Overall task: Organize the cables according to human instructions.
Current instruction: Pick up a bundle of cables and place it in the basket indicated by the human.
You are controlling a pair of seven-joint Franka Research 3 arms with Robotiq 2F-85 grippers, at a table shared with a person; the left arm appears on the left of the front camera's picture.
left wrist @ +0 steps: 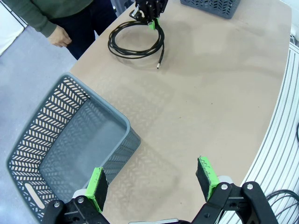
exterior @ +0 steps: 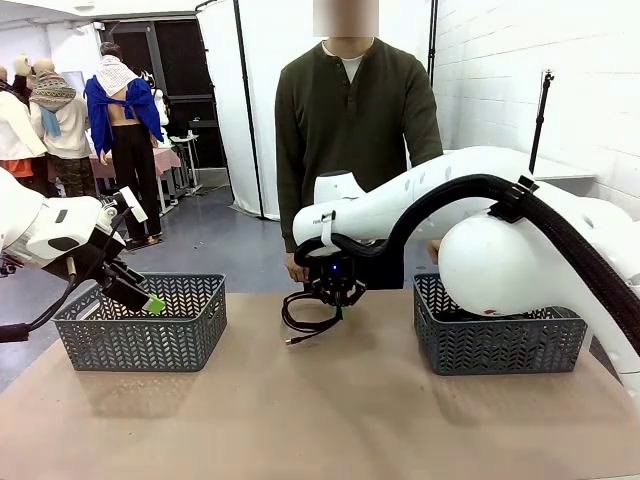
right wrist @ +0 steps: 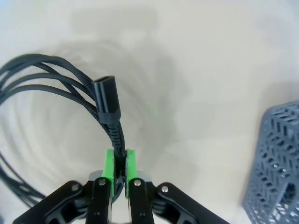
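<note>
A coiled black cable (exterior: 305, 325) lies on the tan table in front of the human (exterior: 352, 130). My right gripper (exterior: 338, 308) is shut on its strands at the coil's right side. In the right wrist view the green pads (right wrist: 108, 162) pinch the cable (right wrist: 111, 122) just below a plug end. The left wrist view shows the same cable (left wrist: 136, 41) with the right gripper (left wrist: 150, 21) on its far edge. My left gripper (left wrist: 152, 182) is open and holds nothing. It hovers near the left basket (exterior: 140, 320).
Two grey lattice baskets stand on the table, the left basket (left wrist: 70, 140) and the right basket (exterior: 497, 335). The right arm's white body arches over the right basket. The human's hand (left wrist: 60, 36) hangs at the table's far edge.
</note>
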